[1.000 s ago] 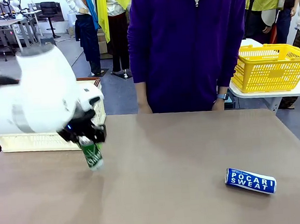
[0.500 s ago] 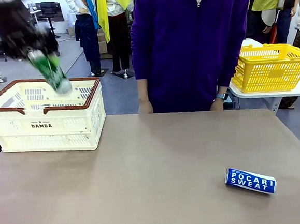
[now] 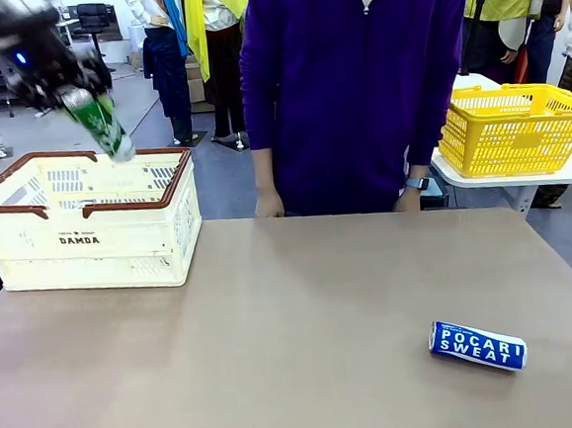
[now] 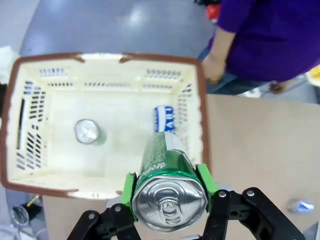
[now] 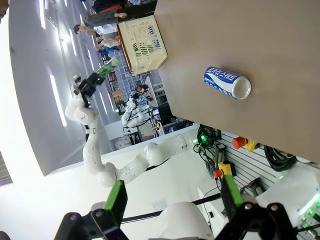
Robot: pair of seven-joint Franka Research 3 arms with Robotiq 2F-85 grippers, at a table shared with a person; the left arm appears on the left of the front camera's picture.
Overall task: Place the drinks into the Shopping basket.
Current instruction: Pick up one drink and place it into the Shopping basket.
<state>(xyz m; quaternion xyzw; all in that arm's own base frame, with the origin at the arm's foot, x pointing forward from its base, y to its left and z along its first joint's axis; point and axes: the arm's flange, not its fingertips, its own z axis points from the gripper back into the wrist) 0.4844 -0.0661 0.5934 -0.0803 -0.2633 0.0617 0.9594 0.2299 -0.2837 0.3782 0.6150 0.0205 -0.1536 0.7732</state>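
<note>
1. The Shopping basket has "DAMDA" in black on its near side. It is cream-white and slotted with a dark brown rim, and it sits at the far left of the worktop.
2. "POCARI SWEAT" shows in white on the blue can. The can lies on its side at the right, its long axis running roughly left to right.
3. The left pincer is clamped on a green can above the basket. The can is tilted with its lower end pointing down into the basket, and its white lettering is unreadable.
4. The right pincer has its jaws wide apart and holds nothing.
5. Inside the basket are a silver-topped can, standing upright, and a blue-and-white can.

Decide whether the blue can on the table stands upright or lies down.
Lying on its side: the blue can rests lengthwise on the table, its lettering running along the tabletop.
</note>
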